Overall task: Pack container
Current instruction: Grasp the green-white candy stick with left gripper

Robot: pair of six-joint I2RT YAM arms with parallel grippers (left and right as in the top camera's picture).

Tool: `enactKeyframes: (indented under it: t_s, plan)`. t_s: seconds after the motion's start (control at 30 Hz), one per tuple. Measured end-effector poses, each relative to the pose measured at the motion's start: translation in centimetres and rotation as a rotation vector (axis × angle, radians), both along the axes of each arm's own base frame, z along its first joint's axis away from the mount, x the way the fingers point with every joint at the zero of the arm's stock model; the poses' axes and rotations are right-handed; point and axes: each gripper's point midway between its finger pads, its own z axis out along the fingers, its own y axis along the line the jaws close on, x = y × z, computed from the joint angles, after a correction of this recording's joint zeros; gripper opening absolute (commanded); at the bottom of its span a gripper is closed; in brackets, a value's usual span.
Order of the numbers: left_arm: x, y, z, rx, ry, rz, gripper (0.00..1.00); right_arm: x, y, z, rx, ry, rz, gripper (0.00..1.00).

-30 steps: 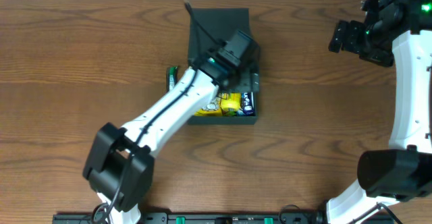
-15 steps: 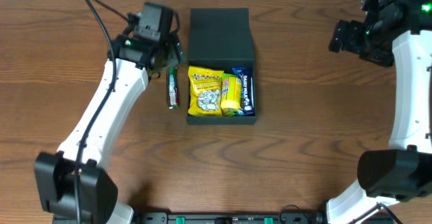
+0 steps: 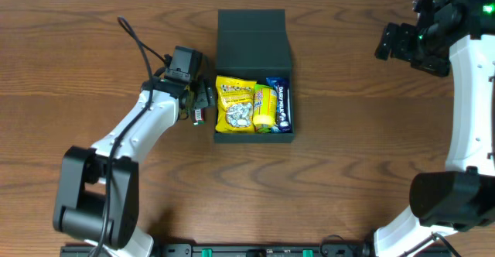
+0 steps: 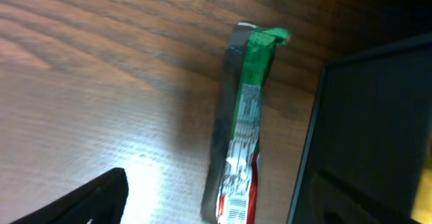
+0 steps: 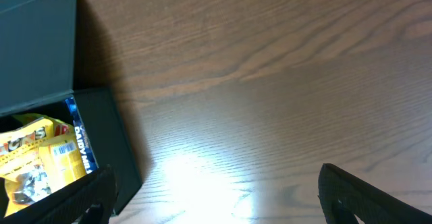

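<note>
The container (image 3: pixel 254 32) is sitting open in the middle of the table (image 3: pixel 371 156), with snacks (image 3: pixel 236 102) inside. The left gripper (image 3: pixel 203 98) is hovering, fingers spread, over a green packet (image 4: pixel 243 129) lying just beside the container. The right gripper (image 5: pixel 217 177) is hanging spread wide, well apart
</note>
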Motion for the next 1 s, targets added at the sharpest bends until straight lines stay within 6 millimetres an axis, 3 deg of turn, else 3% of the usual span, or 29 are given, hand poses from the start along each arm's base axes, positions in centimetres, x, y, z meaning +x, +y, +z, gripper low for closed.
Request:
enactKeyframes:
  t_s: [0.27,0.5,0.67,0.87,1.0]
  plan:
    - [-0.1,-0.2,-3.4,0.01,0.068,-0.031,0.77,0.0,0.0,0.0,0.0,0.0,0.0,0.94]
    - [0.3,-0.5,-3.6,0.007,0.053,-0.044,0.64,0.0,0.0,0.0,0.0,0.0,0.0,0.94]
    - [0.3,-0.5,-4.3,0.013,0.065,-0.052,0.62,0.0,0.0,0.0,0.0,0.0,0.0,0.94]
    - [0.1,-0.4,-5.2,0.02,0.086,-0.048,0.45,-0.1,0.0,0.0,0.001,0.003,0.0,0.94]
    - [0.1,-0.4,-5.2,0.019,0.088,-0.05,0.41,-0.1,0.0,0.0,0.001,0.003,0.0,0.94]
